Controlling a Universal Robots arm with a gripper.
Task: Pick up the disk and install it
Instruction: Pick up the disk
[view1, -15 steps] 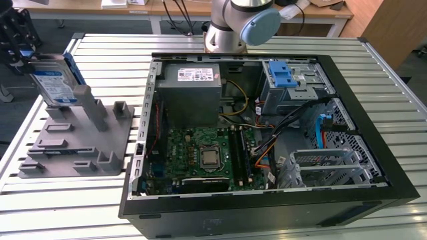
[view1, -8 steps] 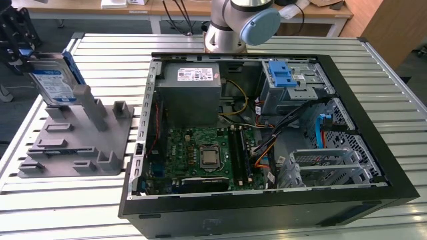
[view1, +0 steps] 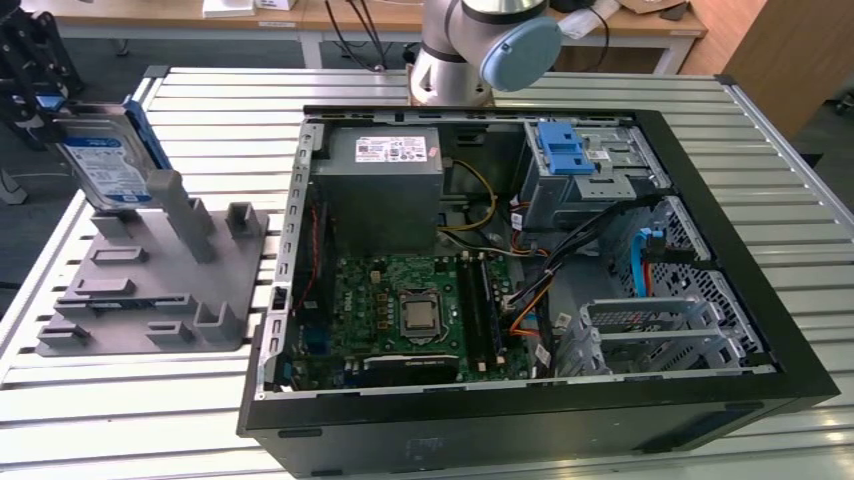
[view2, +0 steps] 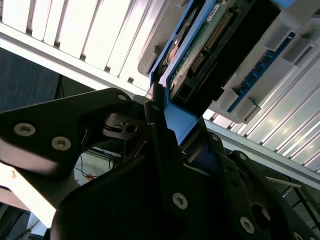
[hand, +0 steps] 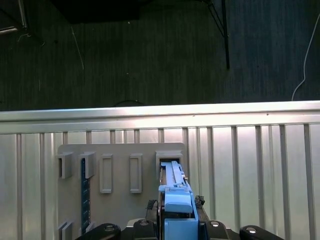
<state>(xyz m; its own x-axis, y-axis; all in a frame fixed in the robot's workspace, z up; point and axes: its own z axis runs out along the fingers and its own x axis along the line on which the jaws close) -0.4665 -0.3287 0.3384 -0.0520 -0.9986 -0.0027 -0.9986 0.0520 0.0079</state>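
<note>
Disk (view1: 107, 165) stands upright in a slot of the grey fixture (view1: 147, 300), on the worktop (view1: 134, 420) at the exterior view's left, well apart from the open computer case (view1: 747, 200).

Pincer (view2: 182, 130): narrow, its fingers either side of the disk's blue rail. It appears clamped on it, though contact is hard to confirm.

Risks: the grip is on the thin plastic rail only, so the disk could slip or tilt and bind in the slot.

Count: one disk, one fixture, one case, one pincer.
</note>
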